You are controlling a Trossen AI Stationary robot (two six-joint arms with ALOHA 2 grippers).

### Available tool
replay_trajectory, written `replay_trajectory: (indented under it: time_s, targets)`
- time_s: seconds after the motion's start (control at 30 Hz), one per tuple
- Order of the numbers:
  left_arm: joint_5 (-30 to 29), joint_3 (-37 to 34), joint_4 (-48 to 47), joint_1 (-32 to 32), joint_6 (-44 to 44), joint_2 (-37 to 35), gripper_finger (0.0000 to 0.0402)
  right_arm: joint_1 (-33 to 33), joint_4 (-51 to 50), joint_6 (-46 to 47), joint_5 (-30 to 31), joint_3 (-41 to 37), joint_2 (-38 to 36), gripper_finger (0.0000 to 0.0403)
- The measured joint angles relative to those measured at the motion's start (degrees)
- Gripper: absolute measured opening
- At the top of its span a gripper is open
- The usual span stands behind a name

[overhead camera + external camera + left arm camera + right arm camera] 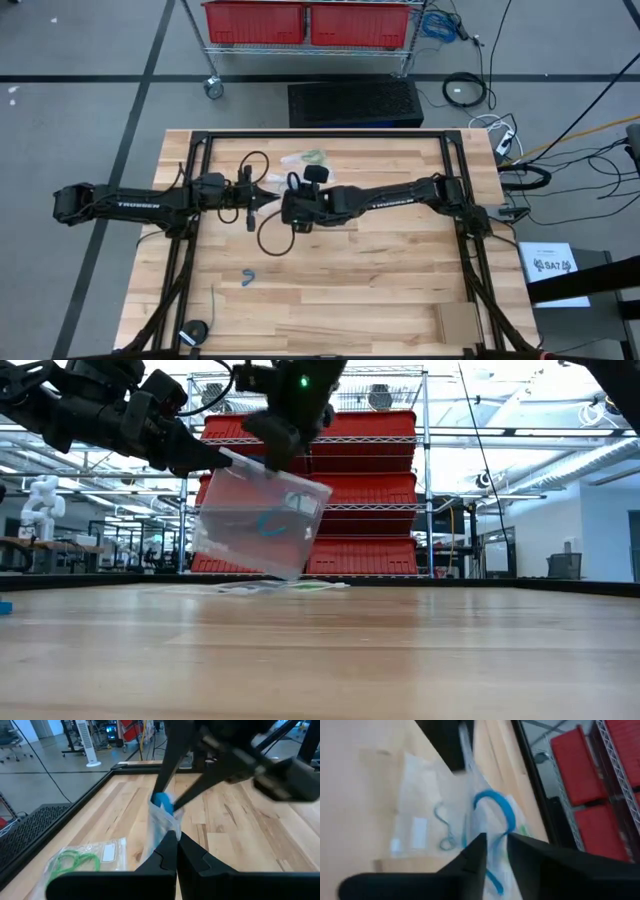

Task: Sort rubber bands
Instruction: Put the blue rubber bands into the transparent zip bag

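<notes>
A clear plastic zip bag (260, 520) hangs in the air over the table's middle, between my two grippers. A bright blue rubber band (496, 807) hangs in its mouth. My left gripper (252, 196) is shut on the bag's edge. My right gripper (282, 200) is opening at the bag's top, on the blue band. A second bag with light green bands (305, 158) lies flat on the table farther back. A third bag with a teal band (427, 827) lies flat below. A loose blue band (246, 277) lies on the table nearer the front. My left gripper pinches the bag's upper side edge (167, 827) between its two fingers, coming level from the table's left. The bag hangs below, clear of the table. My right gripper is letting go of the blue band (161, 802) at the bag's top edge (275, 472), fingers slanting down from the right. The band's loop hangs past the fingertips into the bag. Whether the bag's wall is also between the fingers, I cannot tell.
A black round object (195, 330) sits at the near left corner and a cardboard piece (460, 322) at the near right. Black frame rails (190, 160) run along the table's sides. A wire rack with red bins (305, 22) stands beyond the far edge.
</notes>
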Motion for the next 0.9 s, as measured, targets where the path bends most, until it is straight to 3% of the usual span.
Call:
replay_trajectory:
  time_s: [0.27,0.43,0.57,0.73,0.9]
  targets:
    - [-0.9,0.0,0.0,0.0,1.0,0.0,0.0,0.4,-11.2,4.5,-10.3,12.8,0.0,0.0154]
    - [-2.6,0.0,-0.1,0.0,1.0,0.0,0.0,1.9,-22.0,8.5,-15.5,20.2,-0.1,0.0158]
    - [-1.5,-0.3,0.1,0.0,0.7,-0.3,0.0,3.7,-25.4,11.5,-22.6,19.8,-0.1,0.0151]
    - [0.9,-4.5,5.8,0.0,-2.6,-2.7,0.0,6.7,-14.1,11.7,-28.7,12.8,0.5,0.0149]
    - [4.0,-11.5,13.6,0.0,-8.2,-8.1,0.0,8.9,7.3,10.4,-30.4,2.1,0.6,0.0149]
